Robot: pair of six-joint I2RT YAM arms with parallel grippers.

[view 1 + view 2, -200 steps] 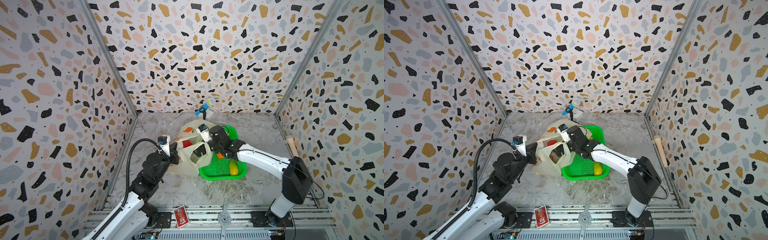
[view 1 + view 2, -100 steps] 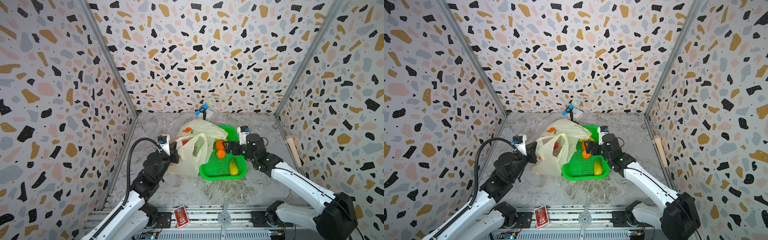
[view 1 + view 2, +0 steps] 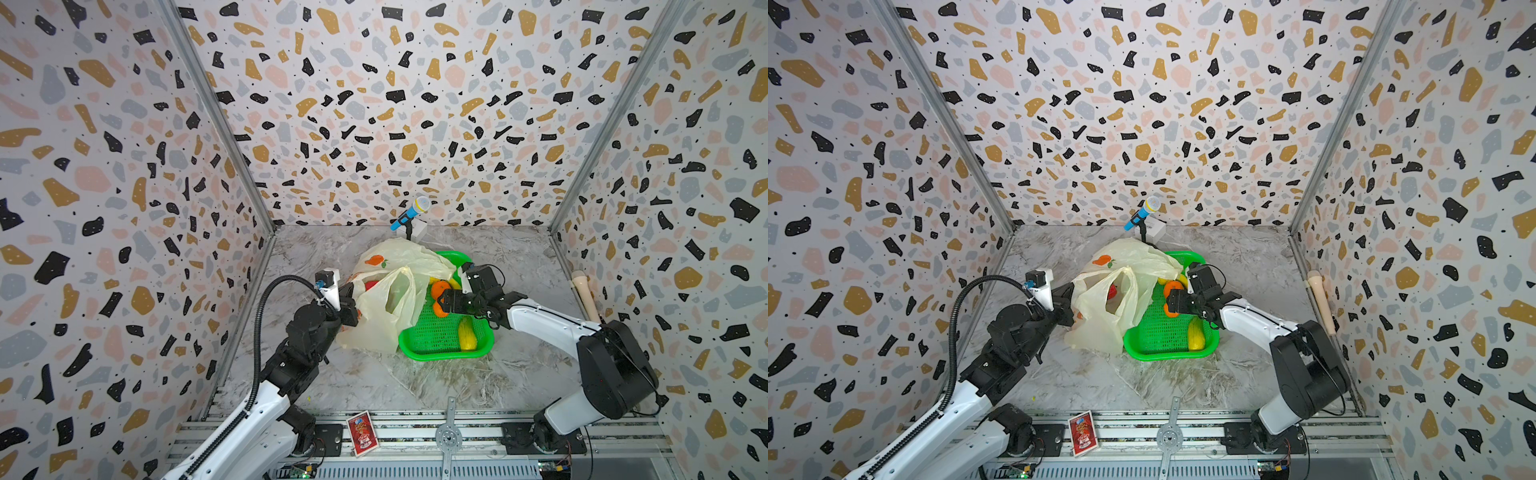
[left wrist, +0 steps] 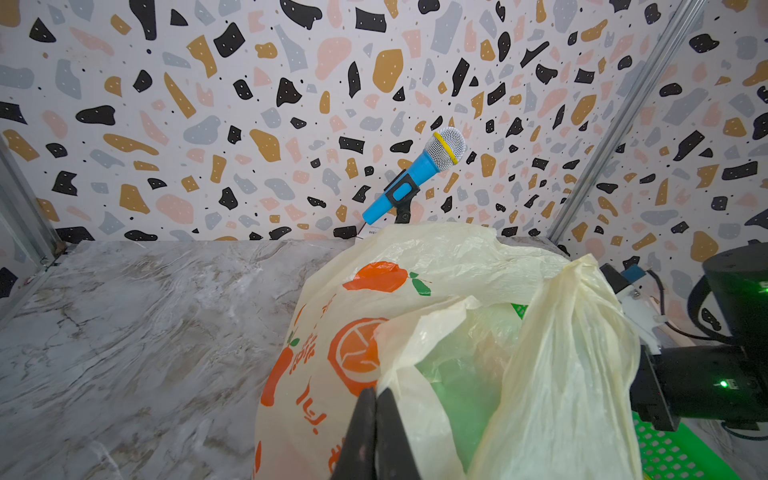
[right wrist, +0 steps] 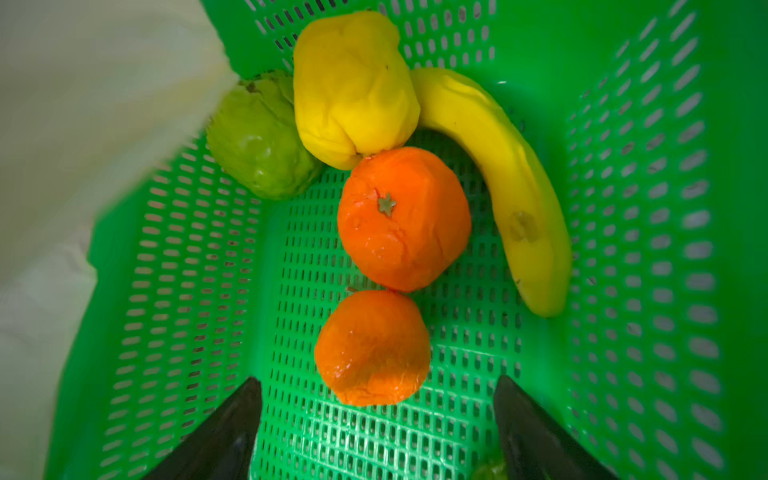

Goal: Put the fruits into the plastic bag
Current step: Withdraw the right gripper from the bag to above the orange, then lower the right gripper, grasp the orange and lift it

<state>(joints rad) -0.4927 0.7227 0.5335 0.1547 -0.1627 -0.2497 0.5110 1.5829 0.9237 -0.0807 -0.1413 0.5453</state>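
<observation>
The cream-yellow plastic bag [image 3: 395, 291] slumps at the middle of the floor, partly over the green basket [image 3: 440, 353]. My left gripper [image 4: 376, 392] is shut on the bag's rim and holds its mouth up. A red fruit [image 3: 371, 285] shows inside the bag. My right gripper [image 5: 378, 380] hangs open over the basket [image 5: 623, 208], with the nearer orange [image 5: 372, 347] just ahead of its fingertips and untouched. Beyond it lie the second orange [image 5: 403, 218], the lemon [image 5: 353, 83], the banana [image 5: 511, 178] and the bumpy green fruit [image 5: 259, 137]. The mango [image 3: 467, 338] rests at the basket's near end.
A blue toy microphone [image 3: 409, 212] stands on a clip stand against the back wall, just behind the bag. A beige stick [image 3: 584, 291] lies along the right wall. A red card [image 3: 362, 428] sits on the front rail. Patterned walls close three sides.
My right gripper has come out of the bag's mouth, swung right and now sits over the oranges in the basket, jaws slightly narrower. The left gripper keeps its hold on the bag.
</observation>
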